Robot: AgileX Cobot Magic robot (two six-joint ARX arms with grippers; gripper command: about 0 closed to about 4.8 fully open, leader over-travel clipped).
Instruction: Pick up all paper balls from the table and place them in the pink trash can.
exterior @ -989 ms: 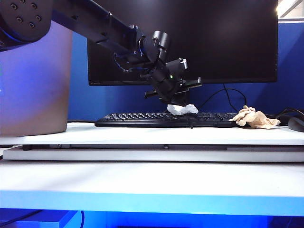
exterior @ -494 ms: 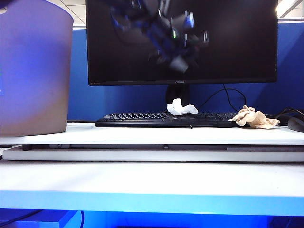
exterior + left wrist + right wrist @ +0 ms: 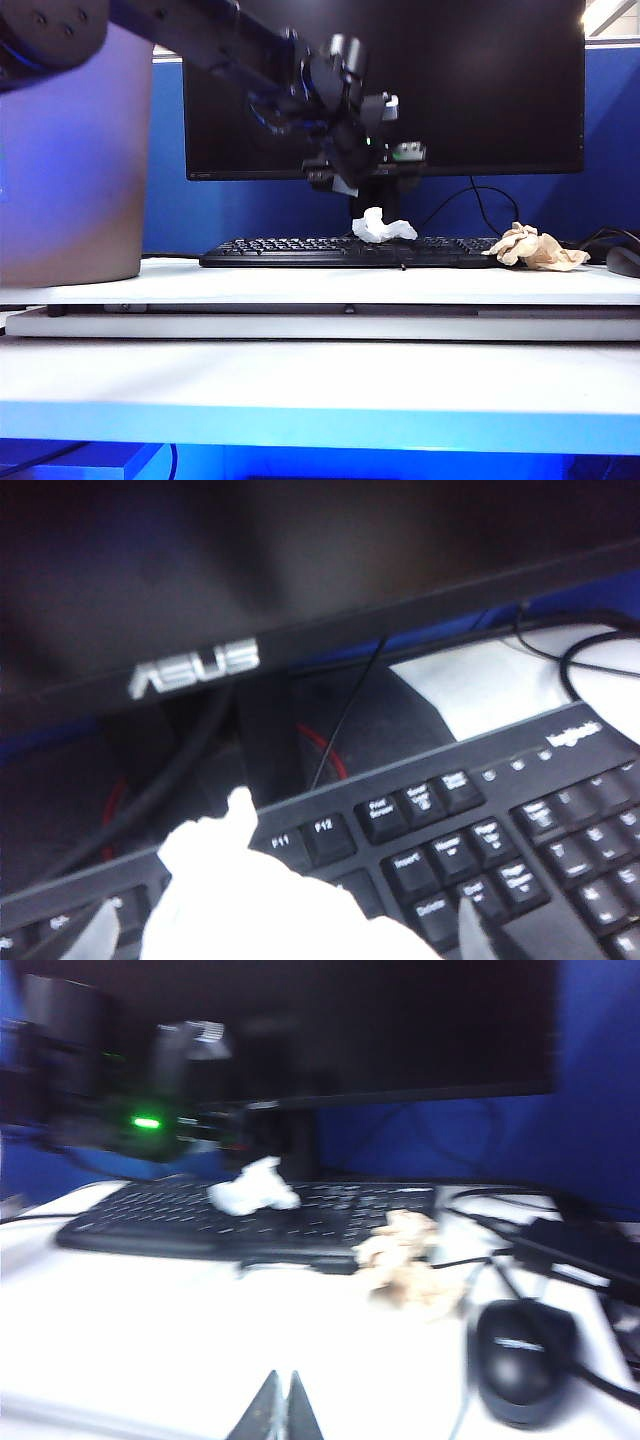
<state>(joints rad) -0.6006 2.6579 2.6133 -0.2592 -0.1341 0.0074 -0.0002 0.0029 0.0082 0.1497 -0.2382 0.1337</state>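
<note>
The white paper ball [image 3: 382,227] lies on the black keyboard [image 3: 300,250], near the middle of its back rows and in front of the monitor [image 3: 400,90] stand. It is directly beneath my left fingers [image 3: 352,178], which hang above it with clear air between. In the left wrist view the ball [image 3: 250,900] fills the space between my two fingertips [image 3: 473,928]. They are spread wide to either side of it and grasp nothing. That is the relation my next move turns on: the ball is straight down from the left fingers, so the move I judge is called for is a plain descent, not a sideways reach. The wad looks a little longer along the keyboard's length, with a raised twist at one end. My fingers straddle it roughly along that length, so they may need all their spread, and they could scrape the keys if I go too low.

The tan paper ball [image 3: 535,248] sits at the right end of the keyboard, well apart from the white one. It is near the mouse [image 3: 520,1355] and spreads sideways along the bench [image 3: 320,285]. My right fingers [image 3: 283,1407] are low at the front of the bench, pressed together and empty. They are nearer to the tan wad than the left ones are.

The pink trash can [image 3: 70,170] stands at the far left of the bench, well away from both balls. Neither one that I can see is in it yet.
</note>
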